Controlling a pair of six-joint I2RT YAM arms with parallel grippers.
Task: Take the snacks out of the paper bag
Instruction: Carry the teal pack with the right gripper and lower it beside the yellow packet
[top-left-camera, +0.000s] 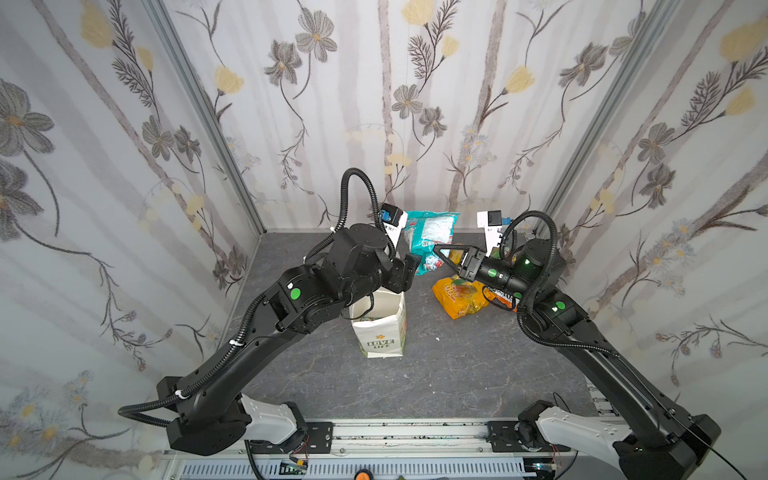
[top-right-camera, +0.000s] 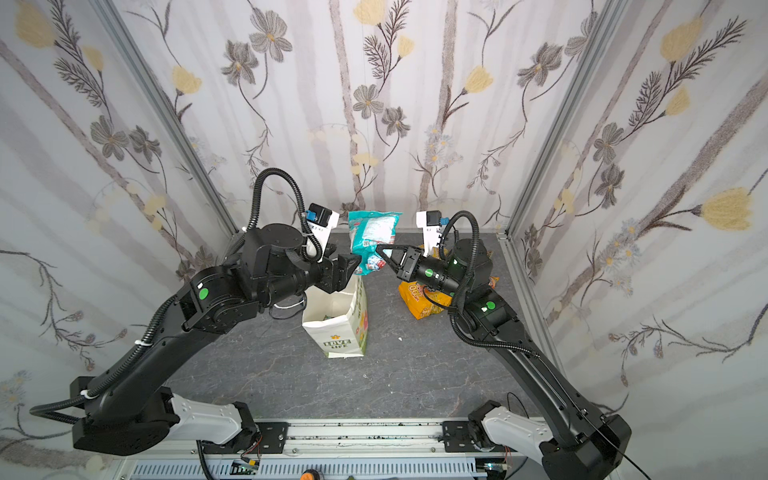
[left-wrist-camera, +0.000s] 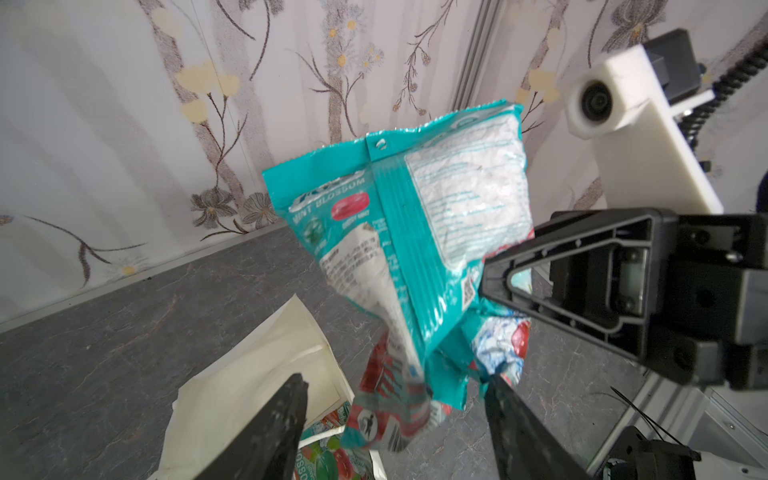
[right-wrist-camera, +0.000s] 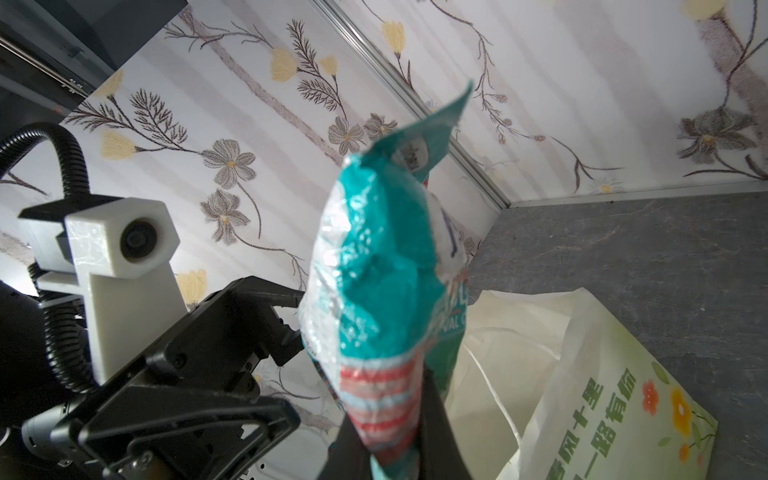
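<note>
A teal snack packet (top-left-camera: 430, 235) (top-right-camera: 374, 237) hangs in the air above the table, behind the paper bag. My right gripper (top-left-camera: 438, 249) (right-wrist-camera: 390, 449) is shut on the packet's (right-wrist-camera: 382, 291) red-striped lower end. Beside that lower end, my left gripper (top-left-camera: 409, 268) (left-wrist-camera: 395, 386) stands open, its fingers apart on either side of the packet (left-wrist-camera: 415, 232). The white paper bag (top-left-camera: 380, 328) (top-right-camera: 336, 328) stands upright and open under the left wrist. Another teal-and-green snack packet (left-wrist-camera: 328, 457) lies inside it. An orange-yellow packet (top-left-camera: 457, 297) lies on the table under the right arm.
A red-orange packet (top-left-camera: 505, 297) lies partly hidden under the right arm. Floral walls close in the grey table (top-left-camera: 436, 374) at the back and on both sides. A metal rail (top-left-camera: 395, 432) runs along the front edge.
</note>
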